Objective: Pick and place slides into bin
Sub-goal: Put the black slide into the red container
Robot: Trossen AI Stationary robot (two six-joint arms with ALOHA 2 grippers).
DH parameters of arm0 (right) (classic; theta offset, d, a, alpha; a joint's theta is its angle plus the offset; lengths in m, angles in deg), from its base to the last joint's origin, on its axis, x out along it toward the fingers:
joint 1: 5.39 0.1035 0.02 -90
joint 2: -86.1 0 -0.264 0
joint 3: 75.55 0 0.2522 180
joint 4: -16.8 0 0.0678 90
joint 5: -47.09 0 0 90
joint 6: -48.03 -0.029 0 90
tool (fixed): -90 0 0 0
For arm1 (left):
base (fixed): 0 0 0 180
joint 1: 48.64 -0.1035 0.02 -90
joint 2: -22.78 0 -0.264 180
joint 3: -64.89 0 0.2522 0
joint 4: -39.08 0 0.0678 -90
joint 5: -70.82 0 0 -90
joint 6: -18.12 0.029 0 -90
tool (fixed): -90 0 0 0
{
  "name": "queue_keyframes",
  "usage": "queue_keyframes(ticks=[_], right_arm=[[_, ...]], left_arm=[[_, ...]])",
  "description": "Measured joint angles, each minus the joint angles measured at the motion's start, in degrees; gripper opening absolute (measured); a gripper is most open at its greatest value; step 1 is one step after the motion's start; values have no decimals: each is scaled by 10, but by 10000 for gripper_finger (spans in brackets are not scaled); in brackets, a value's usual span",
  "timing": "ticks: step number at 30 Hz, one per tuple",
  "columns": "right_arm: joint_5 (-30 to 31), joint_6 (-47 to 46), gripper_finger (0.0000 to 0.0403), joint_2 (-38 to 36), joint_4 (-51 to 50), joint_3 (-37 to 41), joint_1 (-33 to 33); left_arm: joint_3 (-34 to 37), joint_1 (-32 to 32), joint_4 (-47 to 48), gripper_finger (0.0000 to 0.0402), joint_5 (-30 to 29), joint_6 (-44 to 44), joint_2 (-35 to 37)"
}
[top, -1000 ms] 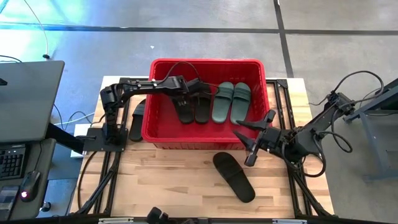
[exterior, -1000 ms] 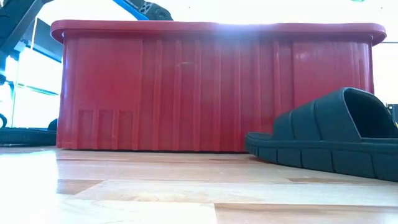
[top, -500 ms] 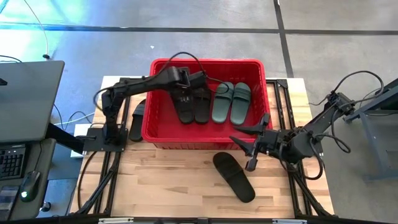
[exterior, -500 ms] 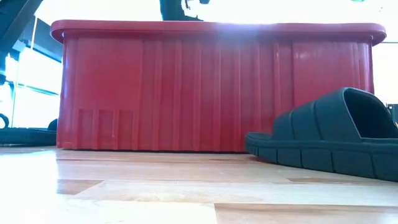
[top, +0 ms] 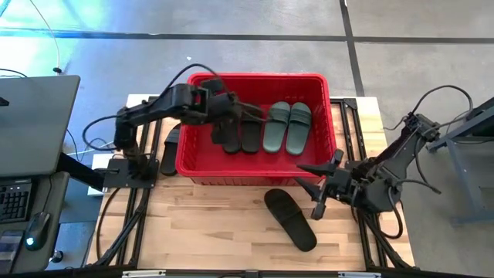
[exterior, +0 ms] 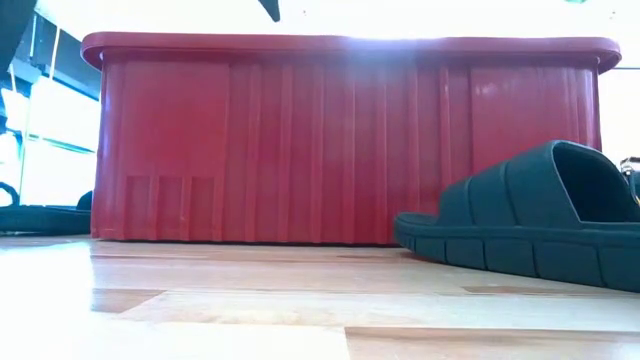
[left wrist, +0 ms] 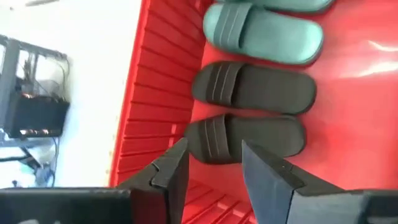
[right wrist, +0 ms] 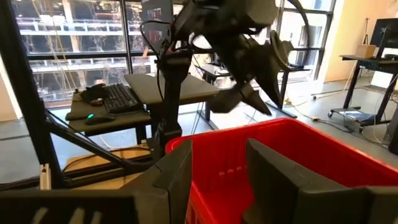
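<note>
The red bin (top: 258,78) stands at the table's far middle. Two black slides (top: 230,137) (top: 251,133) and two sage-green slides (top: 276,126) (top: 299,127) lie flat side by side on its floor. A black slide (top: 290,219) lies sole down on the table in front of the bin; it also shows in the low view (exterior: 530,225). Another black slide (top: 170,149) lies left of the bin. My left gripper (top: 229,116) is open and empty above the bin's left part, over the black pair (left wrist: 249,93). My right gripper (top: 310,189) is open and empty by the bin's near right corner.
A grey desk (top: 35,123) with a keyboard stands off the table's left. Black frame rails (top: 127,224) run along both table sides. Bare wood (top: 208,224) lies in front of the bin. The bin's near wall (exterior: 350,150) stands high between the table slide and the bin's inside.
My left gripper has risen from low inside the bin to above its rim and drawn back a little toward the table's left. My right gripper has shifted slightly toward the near edge. The slides have kept still.
</note>
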State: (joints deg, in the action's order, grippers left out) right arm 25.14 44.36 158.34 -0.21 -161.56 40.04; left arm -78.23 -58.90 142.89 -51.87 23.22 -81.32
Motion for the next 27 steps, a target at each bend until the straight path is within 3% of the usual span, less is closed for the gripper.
queue_keyframes(ticks=[8,14,18,23,27], right_arm=[[15,-85,138,0,-87,0,25],[-137,-185,138,0,-227,0,45],[-230,-309,138,0,-368,0,50],[-279,-412,138,7,-515,0,46],[-306,-386,138,40,-549,0,40]], left_arm=[[0,56,0,131,-4,-15,41],[0,99,0,131,74,-31,51],[0,142,0,131,79,-41,52],[0,186,0,131,76,-68,52],[0,220,0,131,76,-100,52]])
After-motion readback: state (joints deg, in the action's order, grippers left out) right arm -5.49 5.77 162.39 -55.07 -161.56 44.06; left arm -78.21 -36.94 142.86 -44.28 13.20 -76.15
